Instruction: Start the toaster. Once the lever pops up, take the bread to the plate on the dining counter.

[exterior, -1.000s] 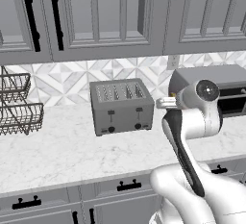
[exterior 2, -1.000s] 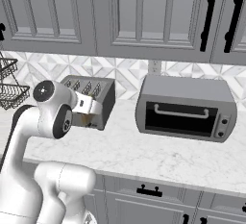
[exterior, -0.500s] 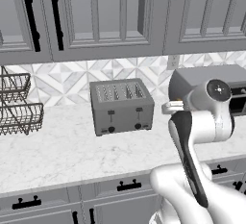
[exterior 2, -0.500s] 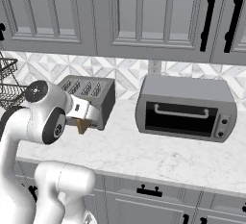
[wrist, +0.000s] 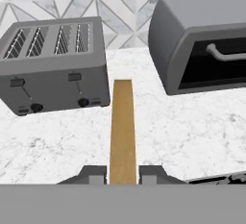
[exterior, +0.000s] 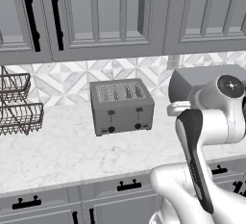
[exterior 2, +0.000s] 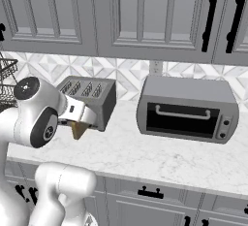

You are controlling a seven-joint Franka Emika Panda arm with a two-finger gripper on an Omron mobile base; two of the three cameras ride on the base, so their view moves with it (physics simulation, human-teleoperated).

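Beside the toaster, jaws pinch the bread by one edge; swinging could slip it out.

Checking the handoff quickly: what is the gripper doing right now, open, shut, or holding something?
Gripper: shut on the bread, slice held edge-on between the jaws, above the counter in front of the toaster.

A grey toaster oven with a dark glass door and a pale handle stands on the marble desk, against the patterned tile wall. Wire baskets sit stacked at the desk's left end. Grey cabinets with black handles hang above; grey drawers run below.
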